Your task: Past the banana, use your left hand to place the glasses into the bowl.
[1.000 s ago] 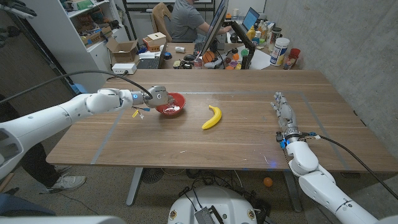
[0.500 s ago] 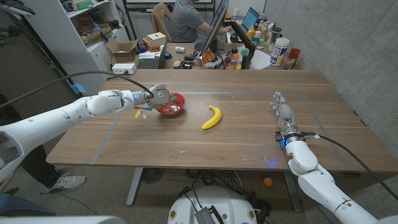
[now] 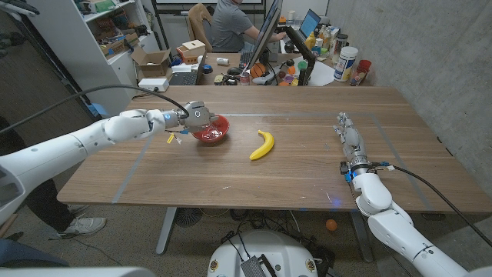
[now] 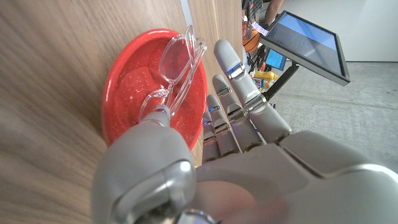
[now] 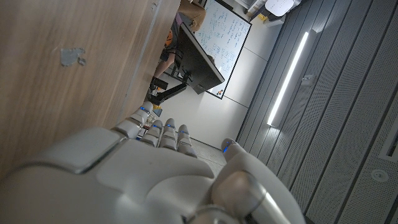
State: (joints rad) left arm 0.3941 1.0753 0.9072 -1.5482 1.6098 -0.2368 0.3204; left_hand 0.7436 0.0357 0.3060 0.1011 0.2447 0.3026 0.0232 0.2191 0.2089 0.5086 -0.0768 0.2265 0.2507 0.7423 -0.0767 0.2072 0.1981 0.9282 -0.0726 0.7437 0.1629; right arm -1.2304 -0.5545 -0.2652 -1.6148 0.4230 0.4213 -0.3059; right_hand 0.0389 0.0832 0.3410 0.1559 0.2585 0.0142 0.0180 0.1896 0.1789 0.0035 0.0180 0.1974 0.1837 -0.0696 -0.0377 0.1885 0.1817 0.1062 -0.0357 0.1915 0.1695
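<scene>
Left wrist view: clear-plastic glasses [image 4: 173,74] lie inside the red bowl [image 4: 121,102], one end at the thumb tip, which covers it; the fingers [image 4: 249,99] reach straight past the rim, spread, not closed on the frame. Whether the thumb touches cannot be told. Head view: left hand [image 3: 194,119] at the bowl [image 3: 217,129]; glasses too small to make out. Curved yellow banana [image 3: 263,145] lies right of the bowl on the wood-grain table [image 3: 307,177]. Right hand [image 3: 350,140] stands near the right edge, fingers extended, holding nothing.
</scene>
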